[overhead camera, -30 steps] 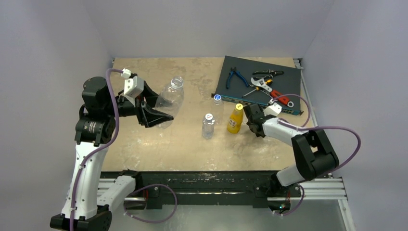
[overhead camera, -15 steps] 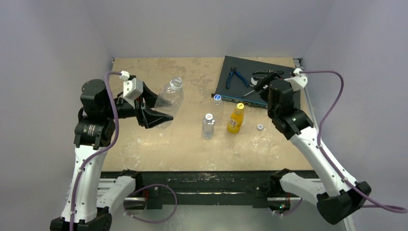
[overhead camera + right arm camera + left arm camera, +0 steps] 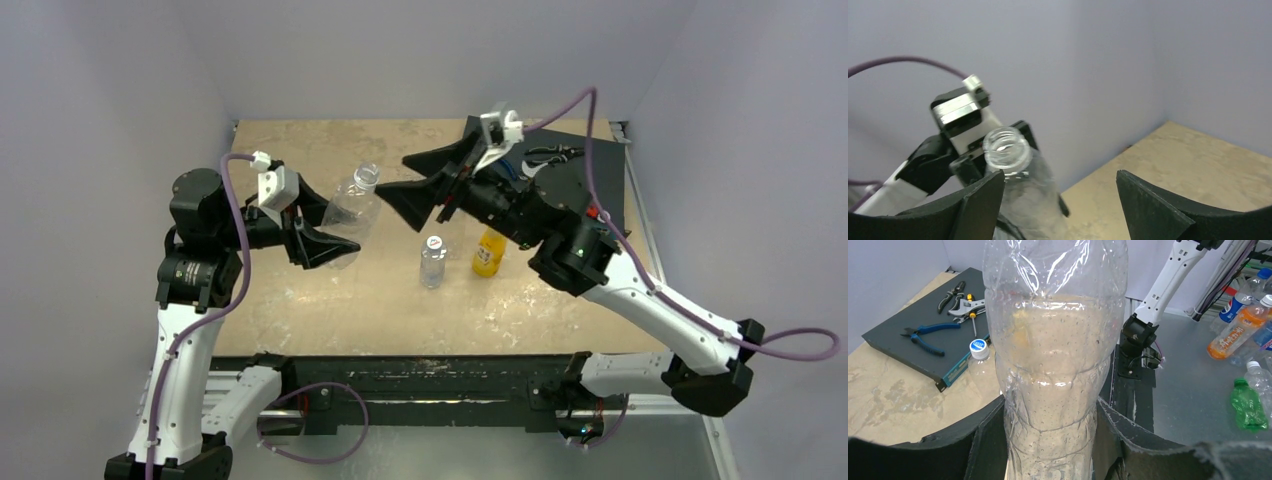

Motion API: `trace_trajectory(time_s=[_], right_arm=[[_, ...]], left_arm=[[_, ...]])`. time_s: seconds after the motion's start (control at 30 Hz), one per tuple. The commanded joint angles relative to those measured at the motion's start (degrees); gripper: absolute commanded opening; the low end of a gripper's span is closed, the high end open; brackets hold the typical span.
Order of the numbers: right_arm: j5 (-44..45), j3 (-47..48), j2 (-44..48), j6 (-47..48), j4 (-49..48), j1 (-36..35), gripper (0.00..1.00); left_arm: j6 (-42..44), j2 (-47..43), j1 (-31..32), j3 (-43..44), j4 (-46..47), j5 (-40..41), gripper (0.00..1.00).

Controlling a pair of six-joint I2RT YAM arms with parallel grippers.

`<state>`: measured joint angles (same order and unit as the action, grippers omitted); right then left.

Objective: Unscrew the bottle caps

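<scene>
My left gripper is shut on the body of a large clear bottle, held tilted above the table. Its neck is open, with no cap on it. In the left wrist view the bottle fills the gap between the fingers. My right gripper is open just right of the neck. In the right wrist view the open mouth sits beside the left finger. A small clear bottle with a white cap stands mid-table. Beside it stands the orange bottle, its cap hidden. Another small bottle carries a blue-topped cap.
A dark flat box at the back right carries blue pliers and other hand tools. My right arm reaches across above that box and the orange bottle. Off the table's near side lie spare bottles.
My right arm rose from beside the orange bottle and swung left across the table to the held bottle's neck, its jaws opening wider. The left arm kept its hold and barely moved.
</scene>
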<state>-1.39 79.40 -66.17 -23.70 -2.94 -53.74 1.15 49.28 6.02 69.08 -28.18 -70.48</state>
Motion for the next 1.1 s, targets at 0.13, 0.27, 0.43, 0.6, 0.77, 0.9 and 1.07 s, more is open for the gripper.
trace_trajectory(time_s=[0.13, 0.27, 0.43, 0.6, 0.77, 0.9, 1.07], right_arm=[[-1.2, 9.3, -7.9, 10.1, -5.6, -10.2, 0.82], [-0.4, 11.6, -10.5, 10.0, -5.4, -11.1, 0.63], [0.8, 11.7, -11.8, 9.8, -5.2, -11.4, 0.24], [3.3, 13.2, -14.6, 12.1, -1.8, -11.4, 0.18], [14.9, 15.3, -21.1, 20.6, -0.4, -8.3, 0.23], [16.6, 15.3, -26.6, 20.9, -4.3, -2.9, 0.21], [21.0, 15.9, -34.5, 20.7, -8.5, 0.4, 0.17]], left_arm=[[1.2, -0.4, -0.2, -0.3, 1.0, -0.1, 0.02], [1.5, -0.5, -0.2, -0.3, 0.7, -0.4, 0.03], [0.9, -0.6, -0.2, -0.3, 0.6, -0.5, 0.22], [0.5, 0.6, -0.2, 0.1, -2.1, 2.9, 0.92], [5.1, 3.9, -0.2, 1.7, -10.3, 18.6, 1.0], [7.3, 6.1, -0.2, 3.2, -15.2, 29.7, 1.0], [5.1, 4.2, -0.2, 2.5, -13.5, 37.8, 1.0]])
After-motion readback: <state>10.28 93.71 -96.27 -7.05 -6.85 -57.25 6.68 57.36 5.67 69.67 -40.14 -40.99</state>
